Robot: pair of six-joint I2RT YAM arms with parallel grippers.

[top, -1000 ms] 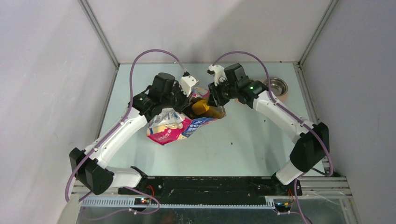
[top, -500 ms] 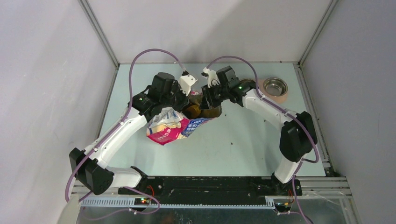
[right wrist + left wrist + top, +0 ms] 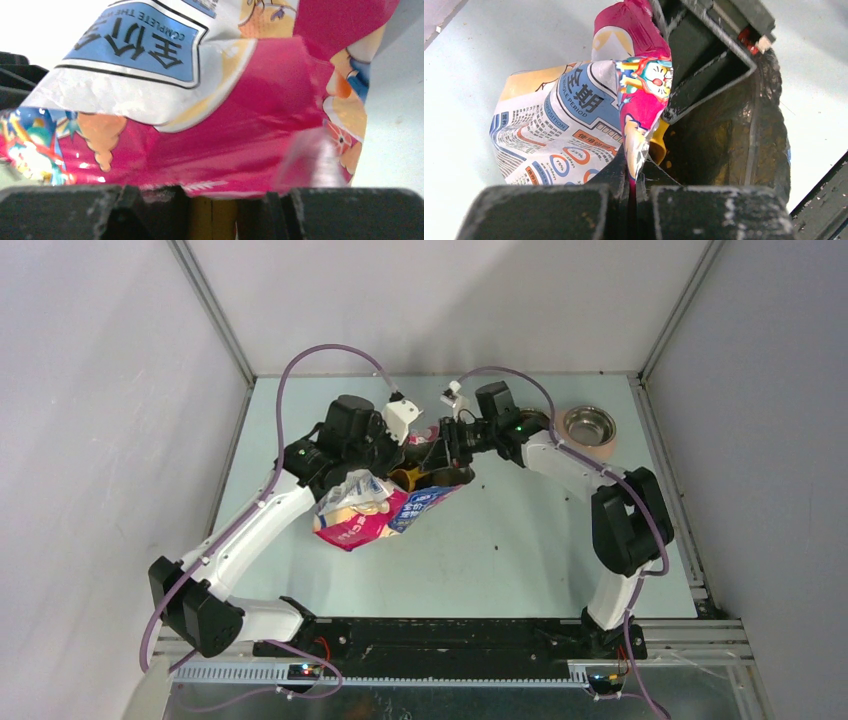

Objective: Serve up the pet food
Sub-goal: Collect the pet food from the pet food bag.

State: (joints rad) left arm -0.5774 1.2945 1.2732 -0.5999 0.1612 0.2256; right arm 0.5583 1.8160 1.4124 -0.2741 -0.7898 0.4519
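Glossy bag [image 3: 574, 115], plastic scoop [image 3: 658, 144]

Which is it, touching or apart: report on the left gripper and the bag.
Touching. The left wrist view shows the bag's edge pinched in the shut left gripper.

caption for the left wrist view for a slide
Left gripper pinches the edge of the printed bag, its mouth open with the yellow scoop inside.

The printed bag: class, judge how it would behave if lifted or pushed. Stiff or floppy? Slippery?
Probably floppy: the bag is creased and folds over where the left gripper pinches its rim. Likely slippery, since its film shines. Pushed, it would probably crumple rather than slide.
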